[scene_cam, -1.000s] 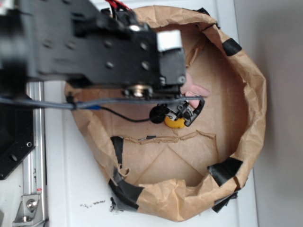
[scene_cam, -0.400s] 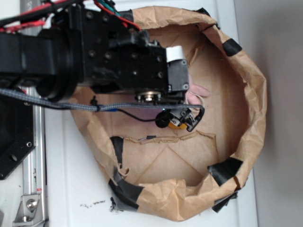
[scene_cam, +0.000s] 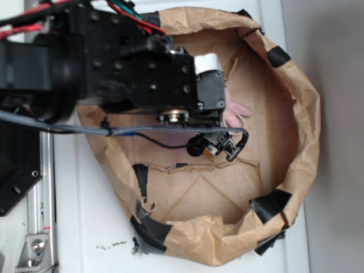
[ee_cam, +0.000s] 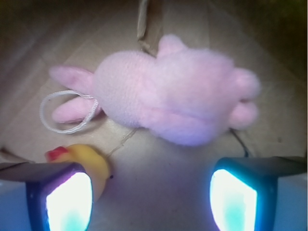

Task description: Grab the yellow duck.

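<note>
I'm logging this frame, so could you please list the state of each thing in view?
Gripper: open, fingers apart, low in the bag.
Yellow duck: on the bag floor, against the left finger, not gripped.
Pink bunny: lying flat, untouched.
Paper bag: open, rim rolled down.

my count: 1 yellow duck (ee_cam: 89,166) by my left finger | 1 pink plush bunny (ee_cam: 168,98) just ahead of my pincer | 1 paper bag (scene_cam: 301,102) around us | 2 glowing finger pads (ee_cam: 70,202)

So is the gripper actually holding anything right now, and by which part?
Nothing is held. The gripper is open; the yellow duck sits at one finger's edge, not between the pads, and the pink bunny lies beyond.
</note>
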